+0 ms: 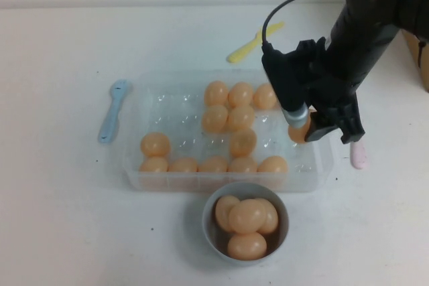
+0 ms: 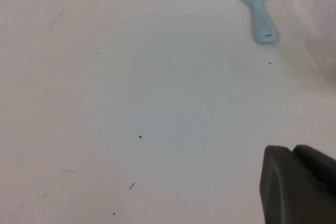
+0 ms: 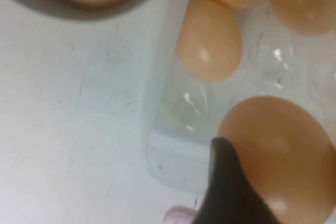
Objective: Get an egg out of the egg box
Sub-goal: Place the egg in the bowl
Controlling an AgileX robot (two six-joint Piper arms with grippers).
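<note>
Peach-orange and smooth, the oval plastic egg [image 3: 278,150] sits clamped in my right gripper [image 1: 303,130], lifted over the right end of the clear plastic egg box [image 1: 134,165] with its dimpled cells. More eggs lie in the box's cells and in the round grey-blue bowl [image 1: 209,222] just in front. My left gripper [image 2: 296,184] hovers over bare white table near a pale blue spoon [image 2: 258,15]; its fingers are closed.

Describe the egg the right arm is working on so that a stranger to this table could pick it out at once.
Start at the clear egg box in the middle of the table and go to its right end, under the black right end effector. The egg sits between the fingers there. Unlike the other eggs, which lie in box cells or in the grey bowl, it alone is gripped; the left end effector is parked away from the box.
</note>
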